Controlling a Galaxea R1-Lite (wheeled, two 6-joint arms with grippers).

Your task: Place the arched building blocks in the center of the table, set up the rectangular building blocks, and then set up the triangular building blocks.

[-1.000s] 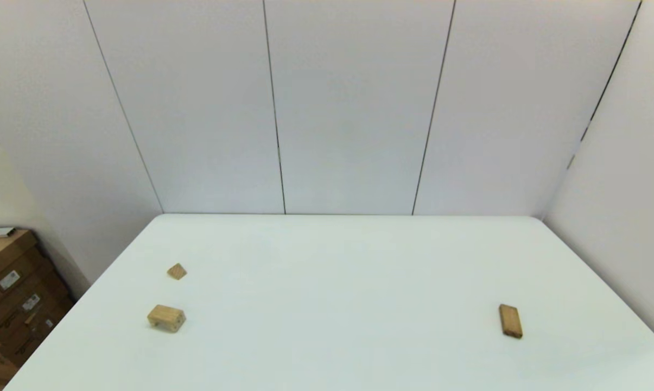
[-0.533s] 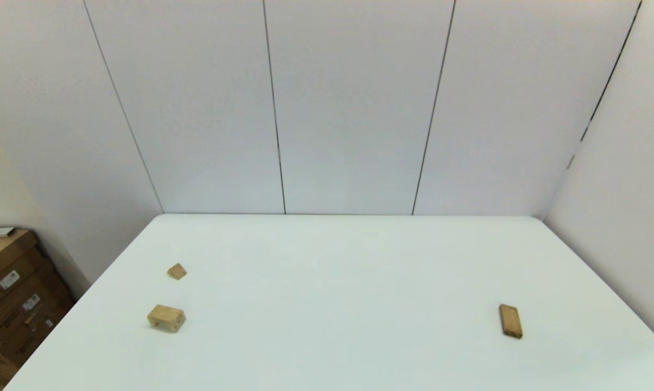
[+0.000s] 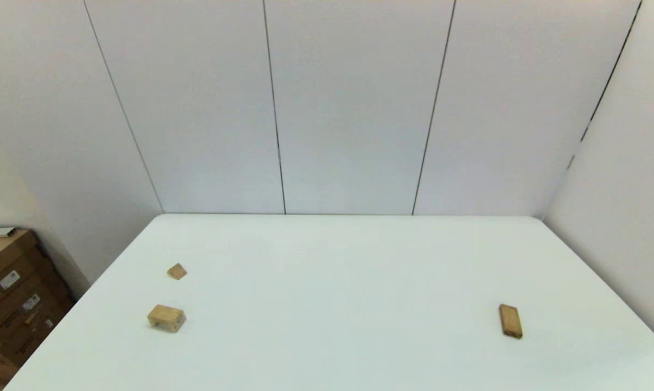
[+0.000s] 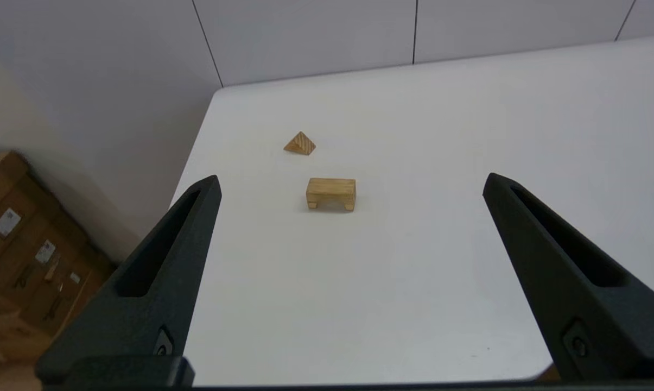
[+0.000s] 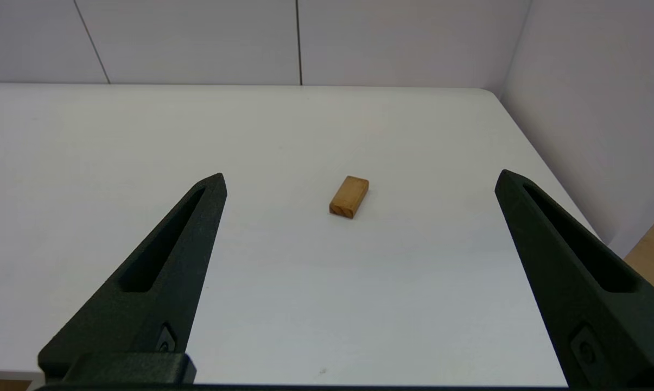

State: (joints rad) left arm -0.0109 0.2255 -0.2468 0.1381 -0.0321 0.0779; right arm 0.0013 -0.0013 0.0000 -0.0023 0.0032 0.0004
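My head view shows neither arm. Both the left gripper and right gripper gape wide, holding nothing. On the table, the arch block and wedge sit lower left near the edge, the slab lower right.

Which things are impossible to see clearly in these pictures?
- Rectangular block: underside hidden against the table, head and right wrist views.
- Triangular block: far faces turned away, left wrist view.
- Both arms: outside the head view.
- Cardboard boxes: cut by the edge; labels too small.
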